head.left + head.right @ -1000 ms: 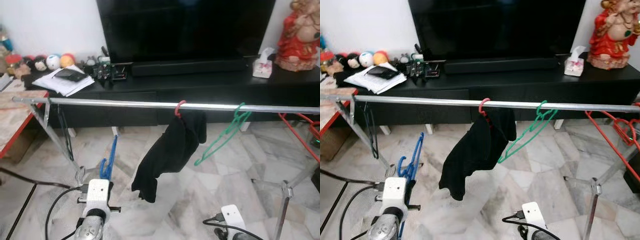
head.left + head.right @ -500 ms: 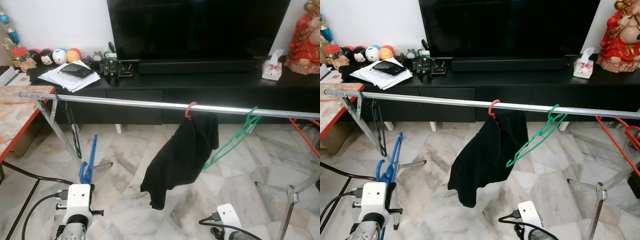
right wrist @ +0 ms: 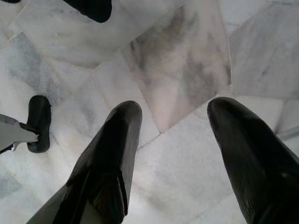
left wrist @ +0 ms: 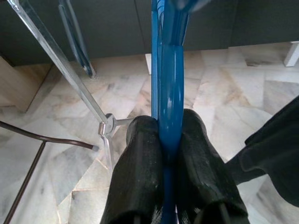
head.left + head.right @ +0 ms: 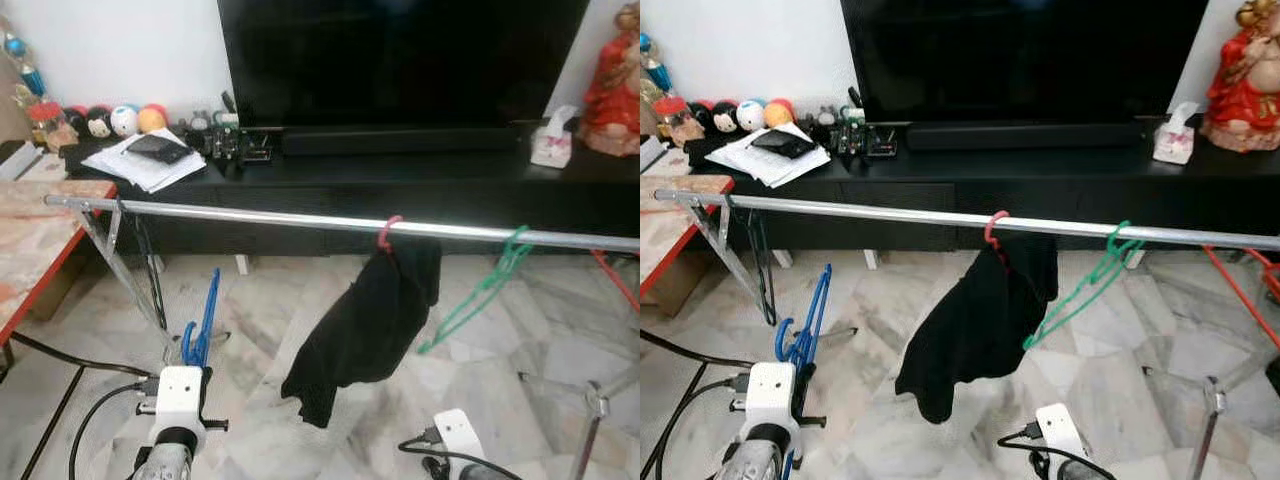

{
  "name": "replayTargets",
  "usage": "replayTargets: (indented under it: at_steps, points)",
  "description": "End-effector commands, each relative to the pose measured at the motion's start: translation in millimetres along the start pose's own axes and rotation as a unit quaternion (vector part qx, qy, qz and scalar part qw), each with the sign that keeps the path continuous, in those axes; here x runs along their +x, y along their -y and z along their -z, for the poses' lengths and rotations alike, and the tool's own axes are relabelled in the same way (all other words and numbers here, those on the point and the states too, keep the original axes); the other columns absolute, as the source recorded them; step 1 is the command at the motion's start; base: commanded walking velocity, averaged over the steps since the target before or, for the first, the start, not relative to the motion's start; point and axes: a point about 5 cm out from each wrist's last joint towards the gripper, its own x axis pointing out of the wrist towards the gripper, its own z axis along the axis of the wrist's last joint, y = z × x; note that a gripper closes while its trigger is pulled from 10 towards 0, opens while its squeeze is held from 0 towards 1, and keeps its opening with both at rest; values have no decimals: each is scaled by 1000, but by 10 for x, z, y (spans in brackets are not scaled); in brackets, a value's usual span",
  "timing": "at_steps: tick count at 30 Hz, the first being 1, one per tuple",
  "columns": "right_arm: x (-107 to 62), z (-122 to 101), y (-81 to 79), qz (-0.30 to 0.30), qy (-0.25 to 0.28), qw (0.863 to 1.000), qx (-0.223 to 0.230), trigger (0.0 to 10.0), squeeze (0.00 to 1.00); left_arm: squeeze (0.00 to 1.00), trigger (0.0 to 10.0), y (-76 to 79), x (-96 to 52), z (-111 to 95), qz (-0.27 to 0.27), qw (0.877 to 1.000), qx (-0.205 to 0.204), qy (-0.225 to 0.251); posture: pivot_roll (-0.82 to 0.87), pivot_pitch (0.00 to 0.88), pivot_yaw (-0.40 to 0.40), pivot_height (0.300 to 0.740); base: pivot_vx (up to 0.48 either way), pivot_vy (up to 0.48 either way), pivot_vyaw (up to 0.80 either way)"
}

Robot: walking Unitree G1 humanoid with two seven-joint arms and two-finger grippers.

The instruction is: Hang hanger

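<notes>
One blue hanger [image 4: 167, 93] pinched upright in my left gripper [image 4: 170, 135], hook end up, sits below the silver rail [image 5: 250, 216], which runs crosswise up ahead, so it needs lifting; right gripper [image 3: 175, 121] spread, idle.

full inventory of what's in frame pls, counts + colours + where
blue hanger: 1, blue, clamped in the left claw, below the rail
rail: 1, silver, spans the view on a metal stand
black garment: 1, black, on a red hanger mid-rail
green hanger: 1, green, on the rail right of the garment
dark hanger: 1, hangs at the rail's left end
TV: 1, black, on the black cabinet
papers: white stack, cabinet's left
tissue box: 1, cabinet's right
red figurine: 1, far right
left claw: black fingers shut on the blue hanger
right claw: open over marble floor
</notes>
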Motion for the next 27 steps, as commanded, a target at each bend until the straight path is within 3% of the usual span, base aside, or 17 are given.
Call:
replayTargets:
  at_steps: [1, 19, 27]
  points:
    - [1, -13, -6, -1, 3, 1000, -5, 10000, 0, 0, 10000, -13, 10, -9, 1, 1000, 2, 0, -131, 0, 29, 740, 300, 0, 0]
    - [0, -17, -1, -3, 4, 1000, -7, 10000, 0, 0, 10000, 64, -47, 7, 21, 999, 33, 9, -129, 0, 23, 740, 277, 0, 0]
    - [0, -28, 3, -4, 5, 1000, -6, 10000, 0, 0, 10000, -100, -174, 40, -60, 998, 14, 24, -123, 0, 17, 740, 0, 0, 0]
